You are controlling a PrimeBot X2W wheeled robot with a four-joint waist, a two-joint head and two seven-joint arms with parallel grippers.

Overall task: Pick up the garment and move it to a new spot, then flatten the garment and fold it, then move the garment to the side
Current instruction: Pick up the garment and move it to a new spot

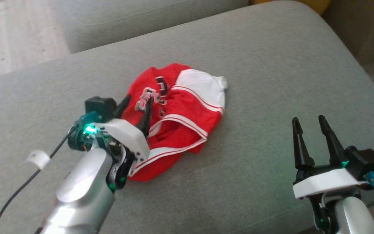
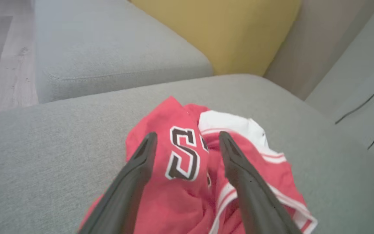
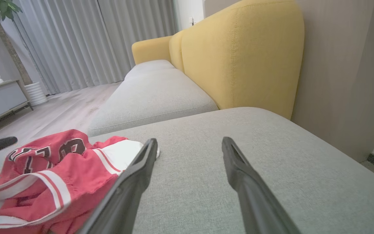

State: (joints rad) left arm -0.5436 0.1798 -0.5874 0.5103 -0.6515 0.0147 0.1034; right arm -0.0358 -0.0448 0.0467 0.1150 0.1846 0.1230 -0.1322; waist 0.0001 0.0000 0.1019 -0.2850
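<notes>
Left claw (image 1: 139, 97) open, poised over the crumpled red garment (image 1: 180, 120) mid-cushion on the grey sofa (image 1: 271, 65); right claw (image 1: 308, 118) open, well apart. Likely flattening stage: next, grip an edge and spread.

On the red jersey (image 1: 180, 113) the crumpled lettering is only partly readable. The left gripper (image 1: 139, 98) hides its left edge, and both wrist views crop its near folds.

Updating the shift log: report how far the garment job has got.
Not done yet: the crumpled red-and-white jersey lies ungripped on the grey fabric cushion. In hand: open left claw hovers over it; open right claw waits aside. Left: flattening, folding, moving aside.
</notes>
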